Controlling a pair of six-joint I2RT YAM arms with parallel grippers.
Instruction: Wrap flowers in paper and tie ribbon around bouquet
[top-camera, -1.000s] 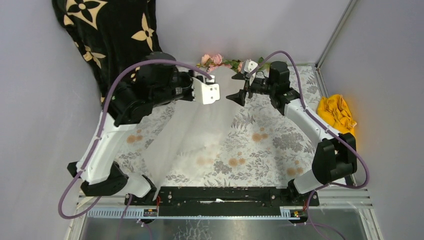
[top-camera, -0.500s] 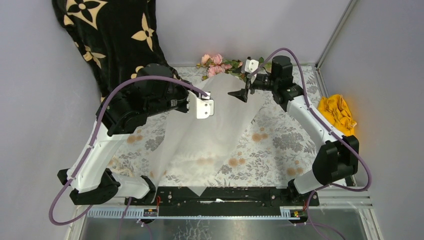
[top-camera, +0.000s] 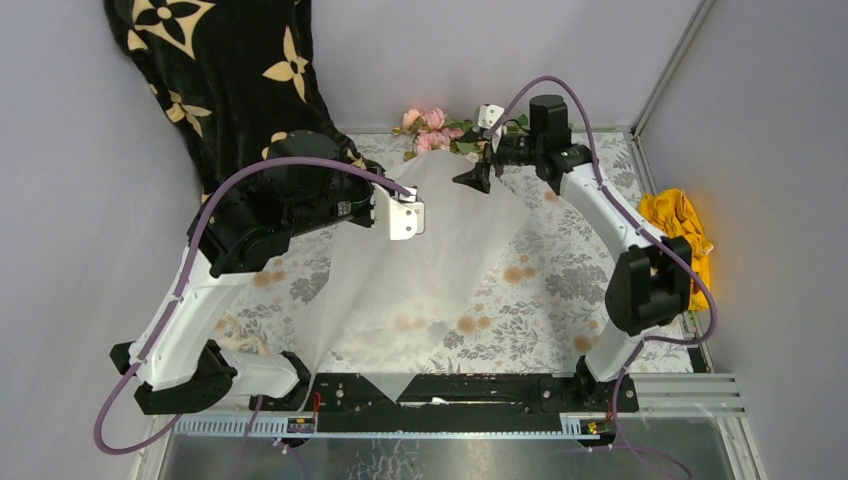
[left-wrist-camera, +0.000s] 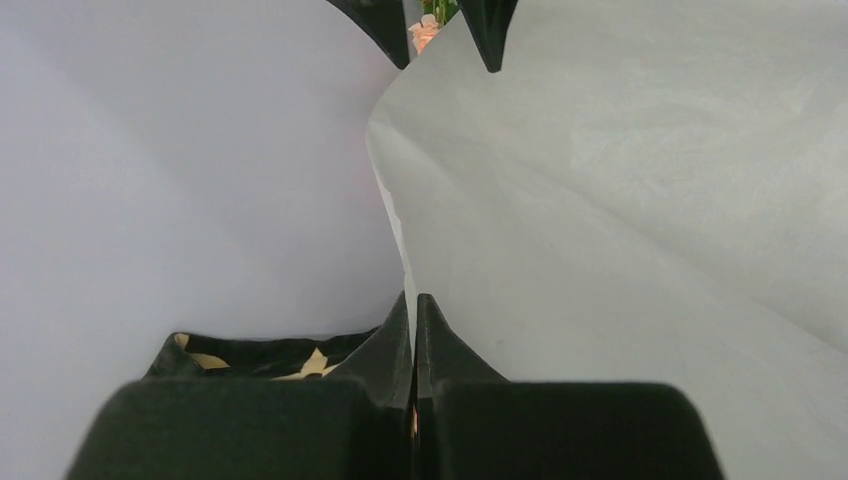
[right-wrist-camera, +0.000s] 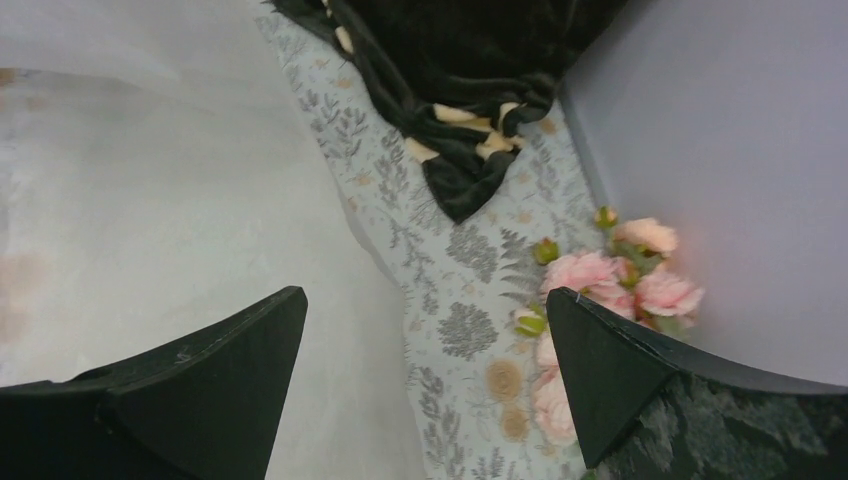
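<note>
1. top external view: the paper (top-camera: 440, 280) sprawls over the middle of the table (top-camera: 560, 270). one corner pokes past the near edge and the far corner reaches up close to the flowers (top-camera: 432, 122), which lie along the far edge, roughly mid-way.
2. left gripper (left-wrist-camera: 413, 305): fingers pressed together with the paper's left edge nipped between them. that side is held up off the surface, so the sheet drapes down like a tent.
3. right gripper (top-camera: 478, 178): spread wide with nothing in it, hanging above the paper's far right edge, near the flowers.
4. handling guess for the paper: super light and floppy, and thin enough that the table's leaf print shows through. i'd expect it to crease, billow and tear easily. take it by an edge or corner with a shallow pinch and pull slow.
5. the flowers look light too, with soft heads that'd crush. i'd go for the stems below the leaves, never the blooms, but hardly any stem shows from these angles.
6. ribbon: can't spot it in any view, so no idea where it is.
</note>
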